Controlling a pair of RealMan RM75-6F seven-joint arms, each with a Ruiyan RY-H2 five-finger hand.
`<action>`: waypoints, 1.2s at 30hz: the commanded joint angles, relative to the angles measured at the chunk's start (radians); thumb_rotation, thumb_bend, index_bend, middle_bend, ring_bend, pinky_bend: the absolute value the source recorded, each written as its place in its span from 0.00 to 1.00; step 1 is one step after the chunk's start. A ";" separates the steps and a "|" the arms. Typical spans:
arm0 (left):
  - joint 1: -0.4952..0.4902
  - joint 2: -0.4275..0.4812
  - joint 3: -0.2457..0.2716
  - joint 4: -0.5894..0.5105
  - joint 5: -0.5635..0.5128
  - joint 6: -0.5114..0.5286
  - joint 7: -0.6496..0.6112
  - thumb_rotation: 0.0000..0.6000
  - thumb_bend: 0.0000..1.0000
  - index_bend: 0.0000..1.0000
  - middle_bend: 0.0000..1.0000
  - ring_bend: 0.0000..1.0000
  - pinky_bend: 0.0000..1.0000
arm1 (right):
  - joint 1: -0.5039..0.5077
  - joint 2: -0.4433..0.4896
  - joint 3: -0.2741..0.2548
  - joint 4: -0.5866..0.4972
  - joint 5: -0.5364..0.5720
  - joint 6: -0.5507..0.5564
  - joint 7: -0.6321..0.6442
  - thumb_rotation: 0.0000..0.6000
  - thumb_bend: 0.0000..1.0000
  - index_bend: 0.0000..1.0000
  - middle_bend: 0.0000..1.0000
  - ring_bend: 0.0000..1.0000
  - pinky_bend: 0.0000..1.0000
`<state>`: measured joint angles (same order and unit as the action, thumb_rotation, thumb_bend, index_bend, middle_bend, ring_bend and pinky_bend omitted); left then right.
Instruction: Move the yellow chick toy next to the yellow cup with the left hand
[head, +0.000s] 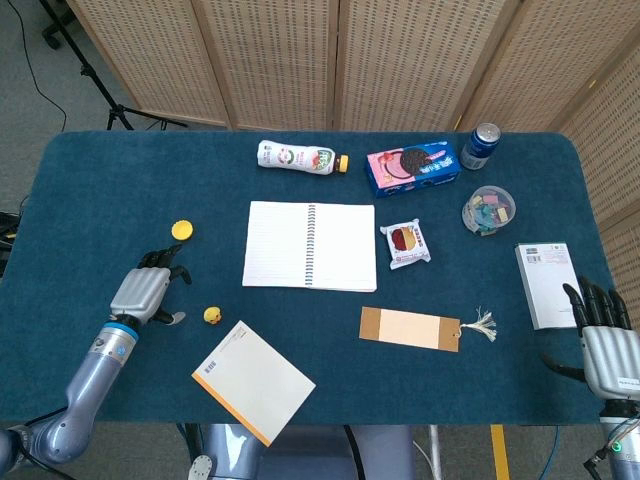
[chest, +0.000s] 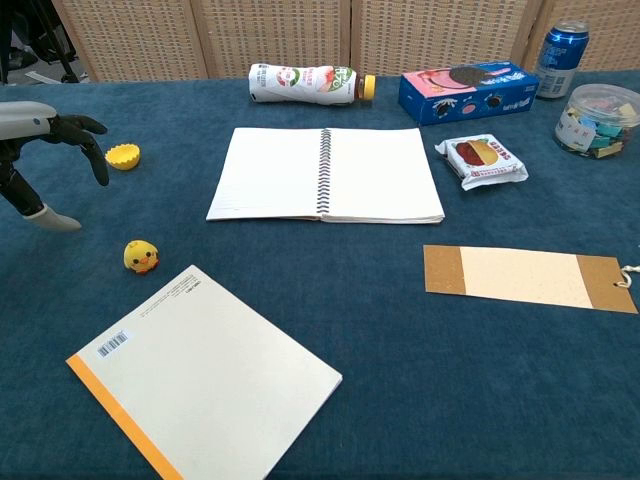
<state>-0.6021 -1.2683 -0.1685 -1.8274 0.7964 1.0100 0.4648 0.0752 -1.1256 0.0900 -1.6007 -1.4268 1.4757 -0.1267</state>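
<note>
The yellow chick toy (head: 212, 316) (chest: 141, 256) sits on the blue table, just beyond the corner of a closed notepad. A small yellow cup (head: 181, 229) (chest: 123, 156) stands farther back on the left. My left hand (head: 146, 292) (chest: 38, 150) hovers open with fingers spread, a little to the left of the chick and in front of the cup, touching neither. My right hand (head: 605, 345) is open at the table's right front edge, holding nothing.
An open spiral notebook (head: 311, 245) lies mid-table, and a closed notepad (head: 253, 381) lies at the front. A bookmark (head: 410, 328), snack packet (head: 407, 244), cookie box (head: 412, 167), can (head: 481, 146), clear jar (head: 488, 209) and white box (head: 546, 283) lie farther right, and a bottle lies behind the spiral notebook.
</note>
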 joint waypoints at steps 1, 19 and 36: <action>-0.020 -0.027 0.011 0.013 -0.030 0.008 0.027 1.00 0.19 0.42 0.00 0.02 0.00 | -0.009 0.008 0.006 -0.009 0.002 0.018 0.005 1.00 0.00 0.03 0.00 0.00 0.00; -0.059 -0.131 0.047 0.046 -0.069 0.077 0.082 1.00 0.19 0.44 0.00 0.02 0.00 | -0.026 0.021 0.009 -0.019 -0.018 0.054 0.023 1.00 0.00 0.03 0.00 0.00 0.00; -0.076 -0.210 0.045 0.082 -0.101 0.121 0.109 1.00 0.19 0.49 0.00 0.02 0.00 | -0.032 0.028 0.009 -0.017 -0.026 0.059 0.040 1.00 0.00 0.03 0.00 0.00 0.00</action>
<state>-0.6777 -1.4765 -0.1229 -1.7473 0.6975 1.1286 0.5725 0.0436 -1.0980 0.0986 -1.6178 -1.4524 1.5347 -0.0863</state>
